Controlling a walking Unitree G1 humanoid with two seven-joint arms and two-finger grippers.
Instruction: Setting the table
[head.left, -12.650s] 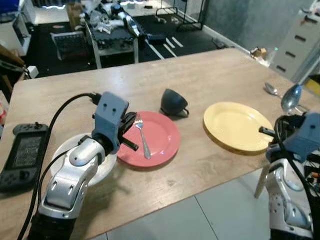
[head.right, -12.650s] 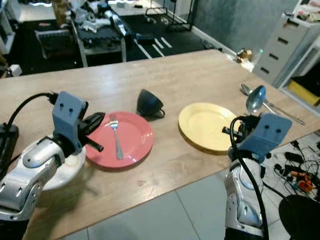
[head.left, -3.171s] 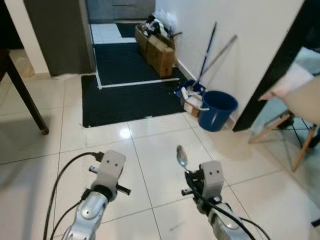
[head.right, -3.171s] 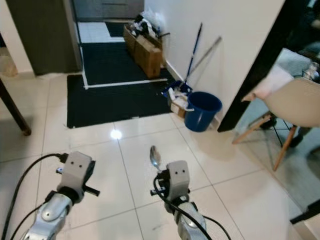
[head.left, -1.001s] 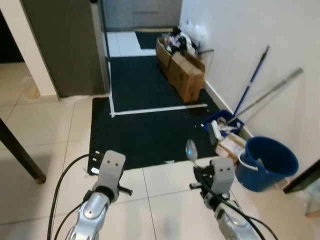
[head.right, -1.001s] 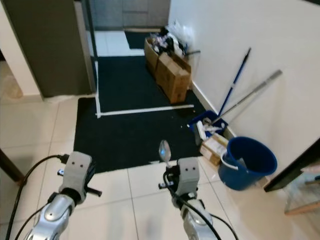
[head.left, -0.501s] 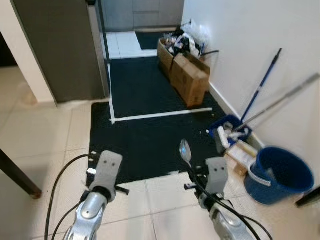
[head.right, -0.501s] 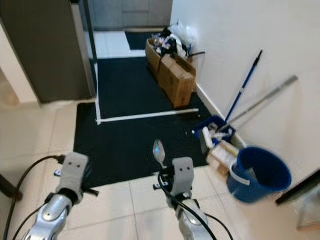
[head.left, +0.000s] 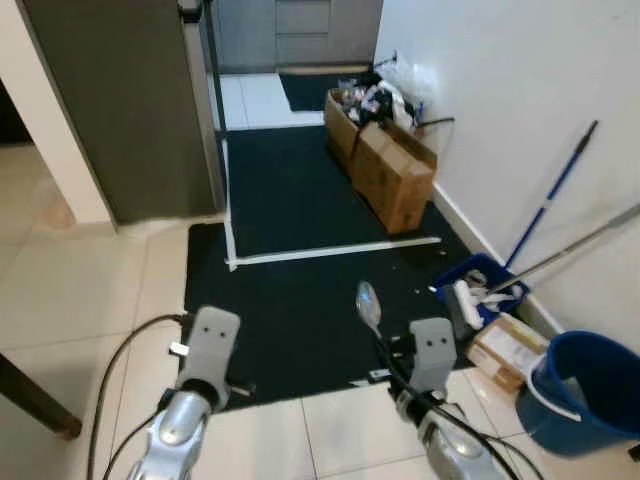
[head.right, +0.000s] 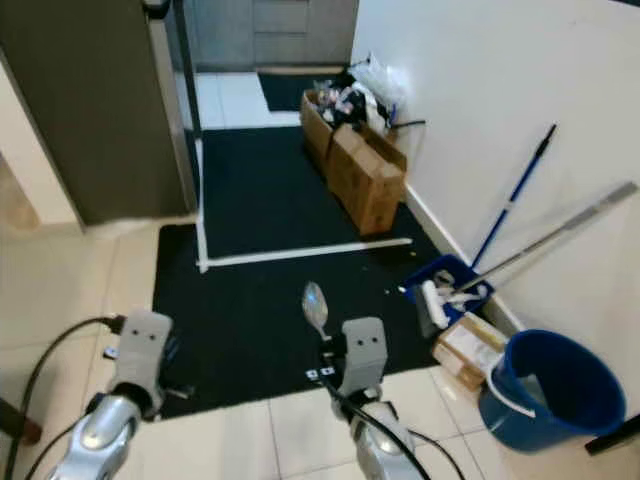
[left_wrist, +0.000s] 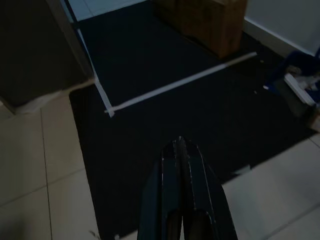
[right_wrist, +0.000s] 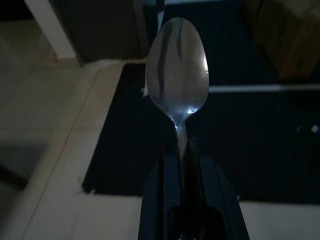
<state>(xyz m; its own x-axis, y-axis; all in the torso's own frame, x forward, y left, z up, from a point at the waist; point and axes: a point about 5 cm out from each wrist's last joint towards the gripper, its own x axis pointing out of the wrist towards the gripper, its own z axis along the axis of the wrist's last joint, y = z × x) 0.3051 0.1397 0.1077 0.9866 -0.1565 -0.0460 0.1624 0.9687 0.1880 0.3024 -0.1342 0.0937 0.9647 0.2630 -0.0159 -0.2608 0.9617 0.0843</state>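
A metal spoon (right_wrist: 177, 65) stands upright with its bowl up, and my right gripper (right_wrist: 182, 150) is shut on its handle. In the left eye view the spoon (head.left: 369, 305) rises just ahead of the right wrist, over the near edge of a black mat. My left gripper (left_wrist: 180, 144) has its two black fingers pressed together with nothing between them, and it hangs over the same mat. No tabletop or dishes are in view.
The black mat (head.left: 300, 260) with white tape lines lies ahead on pale floor tiles. Cardboard boxes (head.left: 395, 170) stand along the white wall on the right. A blue bucket (head.left: 585, 390), a blue tray (head.left: 478, 290) and long mop handles (head.left: 555, 200) follow. A dark panel (head.left: 120, 100) stands at left, a table leg (head.left: 35, 400) near left.
The whole view has shifted as I walk: the mat and boxes are nearer, the bucket has slid to the lower right. Both grippers hold as before.
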